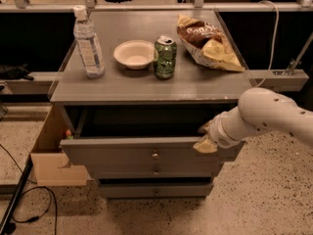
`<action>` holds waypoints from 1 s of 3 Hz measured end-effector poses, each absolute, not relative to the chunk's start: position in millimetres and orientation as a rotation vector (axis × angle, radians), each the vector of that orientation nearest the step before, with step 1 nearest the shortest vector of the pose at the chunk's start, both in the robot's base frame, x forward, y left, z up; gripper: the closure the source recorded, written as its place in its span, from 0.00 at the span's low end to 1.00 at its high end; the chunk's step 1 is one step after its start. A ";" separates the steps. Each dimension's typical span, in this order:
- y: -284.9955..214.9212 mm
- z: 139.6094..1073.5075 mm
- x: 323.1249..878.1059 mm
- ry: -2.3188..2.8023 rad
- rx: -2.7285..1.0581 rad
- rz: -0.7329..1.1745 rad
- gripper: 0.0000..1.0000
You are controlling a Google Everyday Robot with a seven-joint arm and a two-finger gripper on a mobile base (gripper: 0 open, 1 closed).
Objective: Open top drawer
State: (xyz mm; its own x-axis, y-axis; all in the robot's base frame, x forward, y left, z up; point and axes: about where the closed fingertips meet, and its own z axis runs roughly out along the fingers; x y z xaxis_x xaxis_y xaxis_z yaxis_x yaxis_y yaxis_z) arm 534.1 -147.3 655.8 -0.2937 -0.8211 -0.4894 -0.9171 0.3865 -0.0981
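pincer (205,140) at top drawer (122,155) rim, gap above it — unobstructed

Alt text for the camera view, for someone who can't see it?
The wide grey wooden top drawer stands partly pulled out, the robot's gripper at the right end of its upper front edge. On the grey cabinet top: a clear plastic water bottle, white bowl, green can and crumpled chip bag.

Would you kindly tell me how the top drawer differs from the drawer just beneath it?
The top drawer is pulled out, its dark inside showing; the middle drawer sits further back, showing none. The top drawer's front is taller and wider than the middle drawer's. The gripper is at the top drawer's right front edge, away from the middle drawer. Both are grey with a round centre knob.
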 end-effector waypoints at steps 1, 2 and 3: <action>-152.3 657.6 523.1 2.189 -1.489 0.290 0.96; -146.5 664.6 500.9 2.177 -1.523 0.326 1.00; -155.0 666.6 481.5 2.187 -1.514 0.341 1.00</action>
State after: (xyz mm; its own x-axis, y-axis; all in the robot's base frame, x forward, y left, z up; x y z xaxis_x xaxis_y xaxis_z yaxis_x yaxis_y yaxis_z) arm 481.5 -155.0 666.6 -0.2913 -0.8167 -0.4981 -0.9296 0.3646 -0.0543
